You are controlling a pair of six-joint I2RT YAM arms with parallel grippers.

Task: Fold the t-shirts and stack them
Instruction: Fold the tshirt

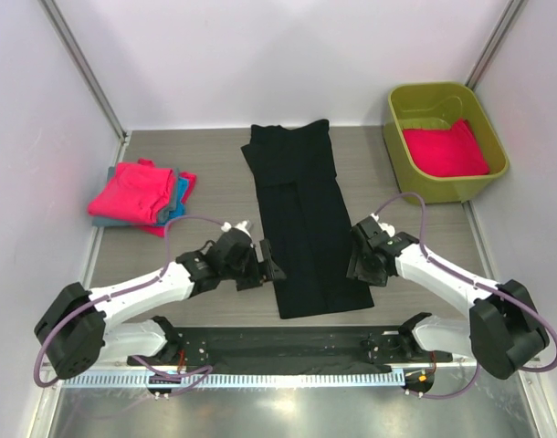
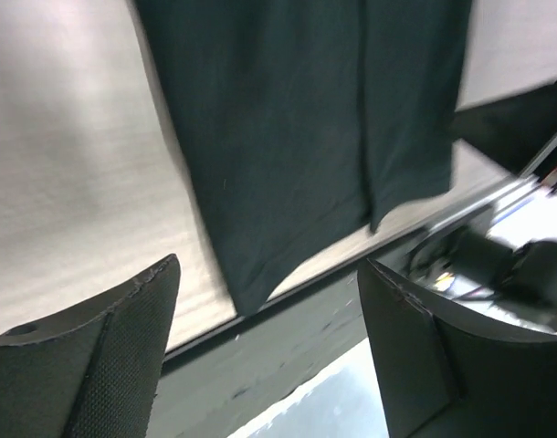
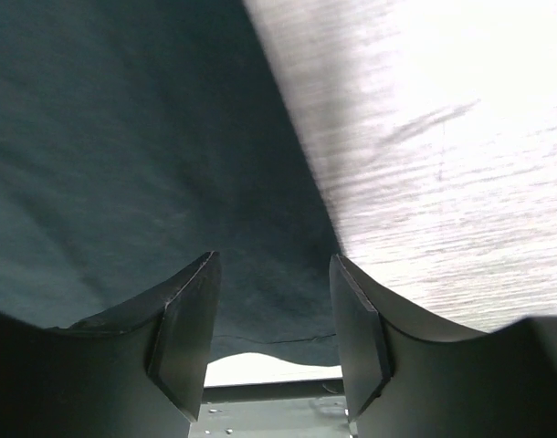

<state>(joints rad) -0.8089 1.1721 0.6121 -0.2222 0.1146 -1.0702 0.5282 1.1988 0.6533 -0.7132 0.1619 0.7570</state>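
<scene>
While the black t-shirt point(image 1: 301, 214) is lying folded in a long strip on the table point(image 1: 205, 164), the left gripper point(image 1: 271, 265), jaws spread, is hovering just beside its near left edge, the right gripper point(image 1: 359, 265), also spread, over its near right edge.

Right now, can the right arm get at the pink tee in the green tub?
Probably yes: the right gripper is open over the black t-shirt's right edge, and the pink tee lies uncovered in the tub on that side.
</scene>
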